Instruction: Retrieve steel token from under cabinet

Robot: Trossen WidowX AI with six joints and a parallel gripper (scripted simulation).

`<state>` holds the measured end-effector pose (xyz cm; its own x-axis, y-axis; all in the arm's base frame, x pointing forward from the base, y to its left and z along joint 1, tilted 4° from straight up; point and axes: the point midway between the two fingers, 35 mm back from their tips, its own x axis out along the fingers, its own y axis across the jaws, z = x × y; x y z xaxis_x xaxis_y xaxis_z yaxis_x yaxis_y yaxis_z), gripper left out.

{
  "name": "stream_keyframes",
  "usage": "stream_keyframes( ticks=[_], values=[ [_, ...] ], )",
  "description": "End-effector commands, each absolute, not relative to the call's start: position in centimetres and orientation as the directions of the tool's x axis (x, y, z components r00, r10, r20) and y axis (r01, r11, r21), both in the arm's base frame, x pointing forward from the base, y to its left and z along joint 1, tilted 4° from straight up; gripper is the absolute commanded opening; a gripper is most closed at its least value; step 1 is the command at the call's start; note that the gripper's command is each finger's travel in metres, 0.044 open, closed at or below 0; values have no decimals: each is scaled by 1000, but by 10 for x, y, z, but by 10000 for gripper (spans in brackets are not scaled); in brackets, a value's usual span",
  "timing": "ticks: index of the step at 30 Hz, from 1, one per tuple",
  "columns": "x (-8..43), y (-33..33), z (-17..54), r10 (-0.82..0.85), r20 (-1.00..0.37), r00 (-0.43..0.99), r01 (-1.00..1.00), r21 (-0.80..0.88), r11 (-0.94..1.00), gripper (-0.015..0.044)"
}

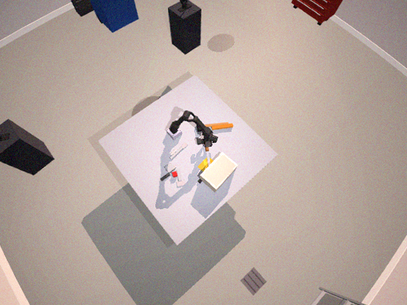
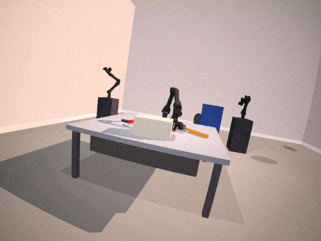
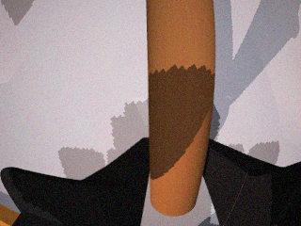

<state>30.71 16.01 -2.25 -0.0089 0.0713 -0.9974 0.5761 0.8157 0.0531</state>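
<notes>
My gripper [image 1: 206,146] [image 2: 174,127] [image 3: 179,160] is shut on the orange-brown round handle [image 1: 207,149] [image 3: 181,42] of a tool. A pale, thin shaft [image 1: 208,158] runs from the handle toward the cream cabinet [image 1: 218,171] [image 2: 153,127], over a yellow patch [image 1: 202,165] in front of it. I cannot tell whether the shaft's far end is under the cabinet. The yellow patch may be the marked area. The steel token is not visible, and the vent slots cannot be made out.
An orange bar-like handle [image 1: 219,126] [image 2: 198,133] lies on the table [image 1: 136,149] [image 2: 191,145] beside the arm. A red block [image 1: 174,174] [image 2: 131,121] with a dark bar lies across the table, near pale pieces [image 1: 178,150]. A small black item [image 1: 199,181] is by the cabinet's corner.
</notes>
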Motion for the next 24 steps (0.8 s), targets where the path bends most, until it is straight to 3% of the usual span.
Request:
stream_keyframes(
  ticks=[1, 24],
  values=[
    [299, 165, -23, 68, -998, -11, 575, 49, 817, 0],
    [269, 190, -21, 70, -997, -13, 575, 50, 817, 0]
  ],
)
